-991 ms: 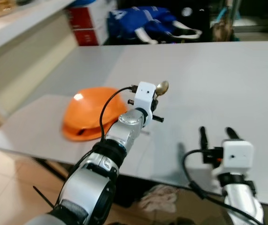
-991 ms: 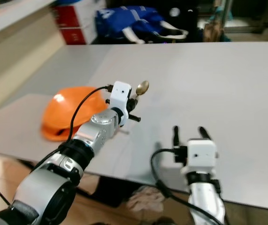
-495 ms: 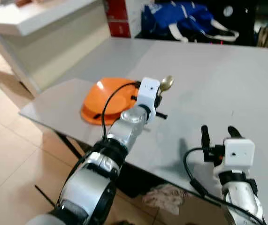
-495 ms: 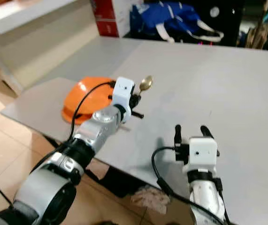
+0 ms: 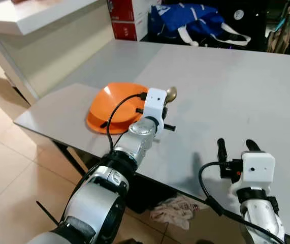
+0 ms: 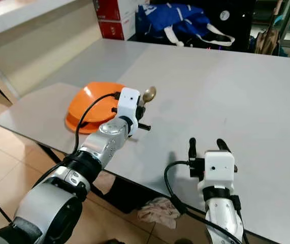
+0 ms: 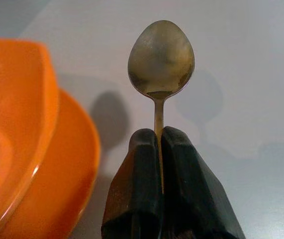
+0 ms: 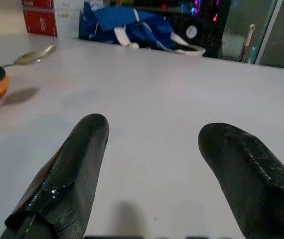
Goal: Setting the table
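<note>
Near table [image 5: 226, 76] left edge: left gripper [image 7: 157, 149] still clamped on spoon [image 7: 160, 59], now just beside orange bowl [image 5: 115, 99]. Camera shifted, grip unchanged; placement pending. Right gripper [image 8: 156, 169] fingers apart, idle.

Our head camera swung around, so the whole scene shifted. What really moved: our left gripper [image 7: 157, 149] dipped a touch, so the spoon [image 5: 171, 93] we're carrying now sits lower, right by the orange bowl's [image 5: 115, 100] rim.
</note>
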Robot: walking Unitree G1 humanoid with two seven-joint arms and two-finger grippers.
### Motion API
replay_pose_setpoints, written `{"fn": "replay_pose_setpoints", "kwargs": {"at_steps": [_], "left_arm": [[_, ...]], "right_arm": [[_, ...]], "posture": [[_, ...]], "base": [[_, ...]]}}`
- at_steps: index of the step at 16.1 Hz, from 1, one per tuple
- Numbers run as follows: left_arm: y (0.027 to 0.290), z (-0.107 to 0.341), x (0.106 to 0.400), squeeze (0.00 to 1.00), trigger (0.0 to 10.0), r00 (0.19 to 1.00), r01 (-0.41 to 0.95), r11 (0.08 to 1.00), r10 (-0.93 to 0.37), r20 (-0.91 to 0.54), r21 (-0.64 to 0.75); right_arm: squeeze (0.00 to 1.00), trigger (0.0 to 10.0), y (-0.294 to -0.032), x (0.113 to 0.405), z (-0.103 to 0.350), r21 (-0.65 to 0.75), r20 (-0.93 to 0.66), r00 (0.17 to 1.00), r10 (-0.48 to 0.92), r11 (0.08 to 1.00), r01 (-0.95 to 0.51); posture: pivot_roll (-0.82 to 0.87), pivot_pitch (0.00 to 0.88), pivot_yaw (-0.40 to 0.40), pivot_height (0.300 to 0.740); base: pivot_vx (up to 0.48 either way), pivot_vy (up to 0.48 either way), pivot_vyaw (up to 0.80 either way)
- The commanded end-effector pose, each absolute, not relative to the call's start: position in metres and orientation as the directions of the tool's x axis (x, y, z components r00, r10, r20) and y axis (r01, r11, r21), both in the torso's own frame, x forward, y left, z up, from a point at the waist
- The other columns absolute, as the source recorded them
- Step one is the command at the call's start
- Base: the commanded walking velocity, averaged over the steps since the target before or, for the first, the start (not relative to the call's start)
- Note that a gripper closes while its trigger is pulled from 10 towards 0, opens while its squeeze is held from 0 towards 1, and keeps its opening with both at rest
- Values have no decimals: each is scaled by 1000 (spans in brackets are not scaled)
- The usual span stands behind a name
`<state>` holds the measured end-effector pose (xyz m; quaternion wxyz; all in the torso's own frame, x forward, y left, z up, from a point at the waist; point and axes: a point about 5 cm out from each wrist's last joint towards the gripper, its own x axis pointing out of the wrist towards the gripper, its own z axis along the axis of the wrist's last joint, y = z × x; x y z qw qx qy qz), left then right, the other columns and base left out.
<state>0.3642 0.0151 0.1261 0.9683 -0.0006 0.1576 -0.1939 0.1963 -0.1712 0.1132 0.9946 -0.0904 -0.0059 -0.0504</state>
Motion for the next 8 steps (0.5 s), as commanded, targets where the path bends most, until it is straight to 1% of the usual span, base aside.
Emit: {"fn": "replay_pose_setpoints", "kwargs": {"at_steps": [1, 6, 7, 8], "left_arm": [[-36, 129, 345, 0, 0, 829, 447, 880, -475, -296, -161], [-36, 118, 341, 0, 0, 818, 420, 888, -460, -346, -189], [-36, 119, 342, 0, 1098, 817, 429, 885, -466, -340, -183], [-37, 119, 342, 0, 4275, 816, 434, 882, -470, -337, -181]], "right_arm": [[0, 10000, -165, 196, 121, -167, 43, 996, -78, 982, 84], [0, 10000, -165, 189, 121, -171, 24, 997, -75, 982, 78], [0, 10000, -165, 189, 120, -172, 20, 997, -76, 982, 79], [0, 10000, -166, 189, 120, -172, 19, 997, -77, 982, 79]], "posture": [[-195, 0, 150, 723], [-206, 0, 145, 723], [-206, 0, 145, 723], [-206, 0, 145, 723]], "base": [[0, 0, 0], [0, 0, 0], [0, 0, 0], [0, 0, 0]]}}
